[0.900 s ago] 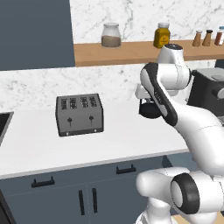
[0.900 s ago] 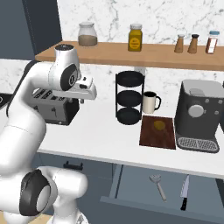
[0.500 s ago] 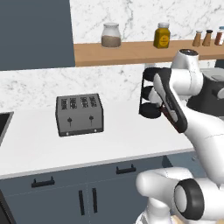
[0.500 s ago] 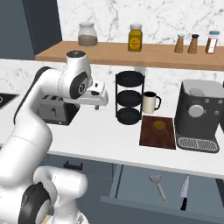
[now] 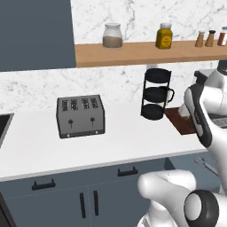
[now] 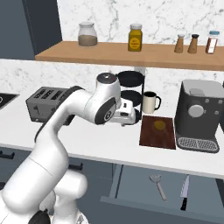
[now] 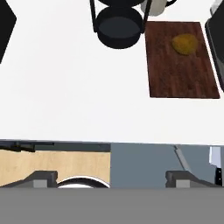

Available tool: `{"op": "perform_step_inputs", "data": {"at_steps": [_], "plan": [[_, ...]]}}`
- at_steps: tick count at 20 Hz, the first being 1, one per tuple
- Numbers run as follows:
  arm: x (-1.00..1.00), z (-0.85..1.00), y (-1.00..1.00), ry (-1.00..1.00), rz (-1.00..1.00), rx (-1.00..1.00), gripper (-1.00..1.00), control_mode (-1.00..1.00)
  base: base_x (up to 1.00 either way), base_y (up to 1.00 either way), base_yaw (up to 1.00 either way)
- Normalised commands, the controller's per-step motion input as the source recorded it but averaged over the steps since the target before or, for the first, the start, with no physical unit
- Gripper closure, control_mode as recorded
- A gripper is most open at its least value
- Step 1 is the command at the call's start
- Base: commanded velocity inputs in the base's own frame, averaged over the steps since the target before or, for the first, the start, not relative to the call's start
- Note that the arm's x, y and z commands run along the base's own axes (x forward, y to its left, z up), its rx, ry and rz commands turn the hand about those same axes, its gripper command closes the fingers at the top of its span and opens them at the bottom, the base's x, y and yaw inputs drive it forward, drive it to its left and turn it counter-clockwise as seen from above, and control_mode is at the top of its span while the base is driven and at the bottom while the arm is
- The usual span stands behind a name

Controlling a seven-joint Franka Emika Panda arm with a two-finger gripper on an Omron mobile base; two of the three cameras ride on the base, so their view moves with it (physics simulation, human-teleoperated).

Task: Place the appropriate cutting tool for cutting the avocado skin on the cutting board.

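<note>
The dark reddish-brown cutting board (image 6: pixel 157 136) lies on the white counter between the black rack and the coffee machine, with the tan avocado (image 6: pixel 159 125) on its far half. In the hand view the board (image 7: pixel 181 74) and avocado (image 7: pixel 184 43) sit at the upper right. A knife (image 6: pixel 185 197) with a dark handle lies in the open drawer below the counter, beside a grey utensil (image 6: pixel 156 185). My gripper (image 6: pixel 128 119) hovers over the counter just left of the board, pointing down. Its fingertips (image 7: pixel 43 177) stand far apart, open, with nothing between them.
A black tiered rack (image 6: pixel 130 94) and a white mug (image 6: pixel 150 102) stand behind the gripper. The coffee machine (image 6: pixel 201 113) is right of the board and the toaster (image 5: pixel 80 116) at the left. Jars line the wooden shelf (image 5: pixel 146 52). The open drawer (image 6: pixel 131 186) juts out below.
The arm has swung right, from over the toaster to the spot beside the rack and board. The board, avocado and drawer contents have not moved.
</note>
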Motion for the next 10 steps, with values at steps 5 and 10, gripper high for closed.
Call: {"op": "perform_step_inputs", "data": {"at_steps": [5, 10], "plan": [[-0.19, -0.53, -1.00, -0.01, -0.02, 0.00, -1.00, -1.00, 0.00, 0.00, 0.00], [-0.24, -0.32, -0.91, 0.10, -0.02, 0.00, -1.00, -1.00, 0.00, 0.00, 0.00]]}}
